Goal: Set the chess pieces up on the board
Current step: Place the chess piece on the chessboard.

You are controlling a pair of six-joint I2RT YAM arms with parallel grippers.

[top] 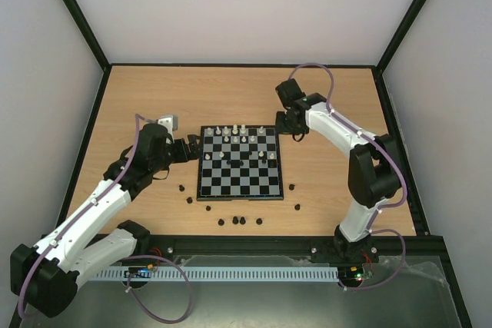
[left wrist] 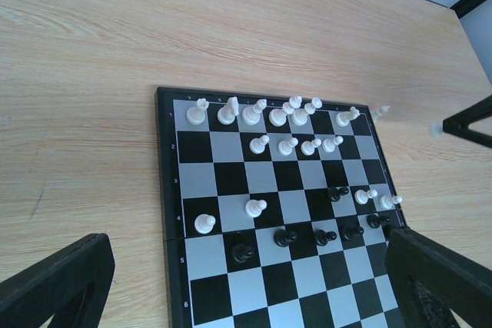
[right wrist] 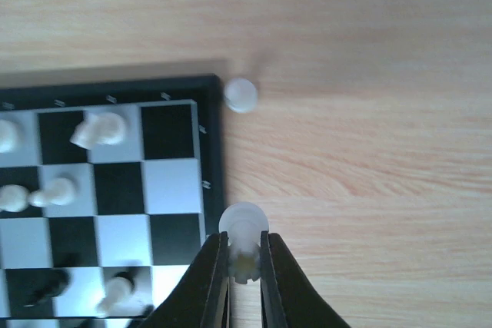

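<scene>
Board [left wrist: 164,190] edge reads 1 to 6; right jaws pinch a white piece [right wrist: 244,225], left jaws gape.

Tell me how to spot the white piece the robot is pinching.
Find the chessboard in the middle of the wooden table and go to its far right corner. Just off that edge, the right gripper pinches a white piece. Its white neighbour on the wood lies free.
</scene>
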